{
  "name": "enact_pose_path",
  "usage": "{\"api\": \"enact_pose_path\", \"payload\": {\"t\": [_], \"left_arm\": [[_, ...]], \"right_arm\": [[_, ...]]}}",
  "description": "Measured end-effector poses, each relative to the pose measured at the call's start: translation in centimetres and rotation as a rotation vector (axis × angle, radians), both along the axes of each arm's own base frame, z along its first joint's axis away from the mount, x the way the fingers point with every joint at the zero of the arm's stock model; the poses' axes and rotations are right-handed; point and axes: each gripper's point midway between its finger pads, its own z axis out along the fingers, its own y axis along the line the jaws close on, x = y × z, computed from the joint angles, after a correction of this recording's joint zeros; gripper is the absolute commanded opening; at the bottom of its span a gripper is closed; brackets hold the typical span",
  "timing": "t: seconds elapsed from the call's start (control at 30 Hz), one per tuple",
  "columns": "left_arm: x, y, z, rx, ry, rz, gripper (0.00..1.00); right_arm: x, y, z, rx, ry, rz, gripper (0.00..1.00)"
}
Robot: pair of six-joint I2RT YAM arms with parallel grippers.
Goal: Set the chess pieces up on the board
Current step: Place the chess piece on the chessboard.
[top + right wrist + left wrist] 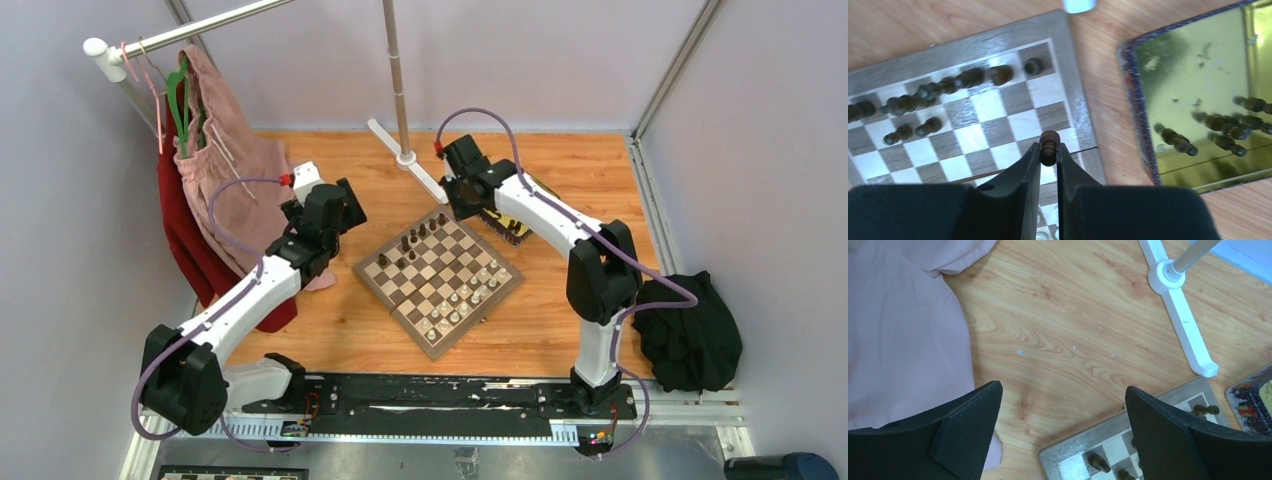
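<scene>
From above, I see the board [438,280] lying cornerwise mid-table, with bare wood along its left edges, dark pieces [405,243] far and cream pieces [462,297] near. At my left wrist, the left gripper [1063,388] gapes wide over bare wood, the board's corner beside one finger. At my right wrist, the right gripper [1048,150] pinches a dark brown pawn [1048,137] above the board's edge, with the yellow tin [1198,95] just beside it.

Base of dark piece [1048,145] hidden
</scene>
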Motion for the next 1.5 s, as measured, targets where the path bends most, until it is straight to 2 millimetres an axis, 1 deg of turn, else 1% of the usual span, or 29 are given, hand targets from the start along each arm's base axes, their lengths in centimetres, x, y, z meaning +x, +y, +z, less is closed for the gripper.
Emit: {"api": "enact_pose_path", "payload": {"t": [0.13,0.17,0.2,0.47,0.67,0.83,1.2,1.5], "left_arm": [[-0.9,0.3,-0.3,0.003,0.005,0.003,1.0],[-1.2,0.4,-0.4,0.004,0.006,0.004,1.0],[-1.6,0.6,-0.1,0.001,-0.003,0.006,1.0],[-2.3,1.0,0.4,0.001,-0.011,0.01,1.0],[-2.7,1.1,0.0,0.01,-0.001,0.011,1.0],[-2.7,1.2,0.0,0.012,-0.002,0.015,1.0],[-2.7,1.2,0.1,0.014,-0.003,0.018,1.0],[-2.6,1.2,-0.6,0.023,0.015,0.017,1.0]], "right_arm": [[-1.8,2.4,-0.1,-0.008,0.003,0.064,0.0],[-3.1,4.2,-0.7,-0.022,0.01,0.115,0.0],[-3.4,4.5,-0.9,-0.026,0.013,0.124,0.0],[-4.9,7.1,-2.6,-0.065,0.045,0.189,0.0],[-5.1,8.9,-3.5,-0.08,0.052,0.225,0.0],[-4.9,9.4,-4.2,-0.09,0.061,0.233,0.0],[-4.9,9.5,-5.3,-0.109,0.081,0.239,0.0],[-4.8,9.6,-6.3,-0.123,0.096,0.242,0.0]]}}
